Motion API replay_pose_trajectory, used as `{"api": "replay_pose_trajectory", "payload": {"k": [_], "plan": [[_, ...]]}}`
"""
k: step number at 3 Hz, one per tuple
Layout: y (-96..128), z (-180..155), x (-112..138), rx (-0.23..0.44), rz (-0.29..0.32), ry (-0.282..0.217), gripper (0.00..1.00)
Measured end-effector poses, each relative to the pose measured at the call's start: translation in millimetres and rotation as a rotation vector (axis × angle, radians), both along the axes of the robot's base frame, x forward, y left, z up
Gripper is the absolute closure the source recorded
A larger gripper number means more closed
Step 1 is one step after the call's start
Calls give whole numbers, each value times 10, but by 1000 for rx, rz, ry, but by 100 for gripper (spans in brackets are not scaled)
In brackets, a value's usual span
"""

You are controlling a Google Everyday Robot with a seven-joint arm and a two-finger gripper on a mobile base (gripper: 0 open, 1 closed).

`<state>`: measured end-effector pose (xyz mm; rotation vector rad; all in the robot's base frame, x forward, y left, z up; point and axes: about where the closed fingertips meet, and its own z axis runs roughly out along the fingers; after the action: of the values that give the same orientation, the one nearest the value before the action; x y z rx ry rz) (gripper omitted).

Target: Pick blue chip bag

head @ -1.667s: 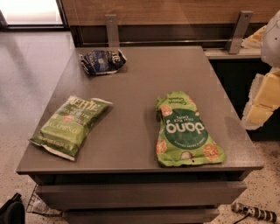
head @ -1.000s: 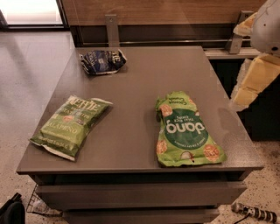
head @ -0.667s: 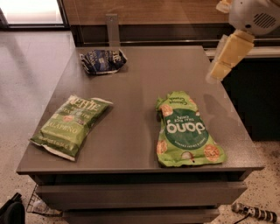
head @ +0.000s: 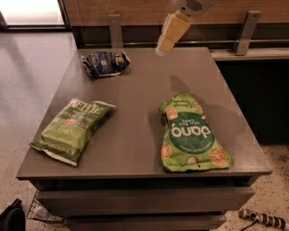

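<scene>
A flat grey-brown bench [head: 135, 135] fills most of the camera view, its top matte and bare between the three packets laid on it. A speckled floor [head: 27, 72] is seen to the left. A wood-panelled wall [head: 131, 9] runs behind the bench, with two metal posts [head: 115, 29] [head: 246, 31] standing at the far edge. A dark cabinet front [head: 257, 90] is set along the right side.

The blue chip bag [head: 106, 63] is found crumpled at the far left corner of the bench, close to the back edge and just in front of the left post. A green jalapeño chip bag [head: 72, 128] is laid flat near the front left edge. A green Dang pouch [head: 189, 135] is laid toward the front right, its lower end close to the front edge. All three are kept well apart.

The gripper [head: 168, 37] is held in the air above the far edge of the bench, to the right of the blue chip bag and apart from it. Its shadow [head: 178, 85] is cast on the open middle of the surface. It is fully open.

Open surface is left between the blue chip bag and the gripper, and across the bench centre.
</scene>
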<state>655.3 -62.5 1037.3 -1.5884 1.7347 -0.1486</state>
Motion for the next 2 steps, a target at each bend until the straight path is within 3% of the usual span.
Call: {"api": "replay_pose_trajectory", "payload": {"k": [1,2], "plan": [[248,-53,246,64,6,-10,0],[279,-110,370,68,6,5,0]]}}
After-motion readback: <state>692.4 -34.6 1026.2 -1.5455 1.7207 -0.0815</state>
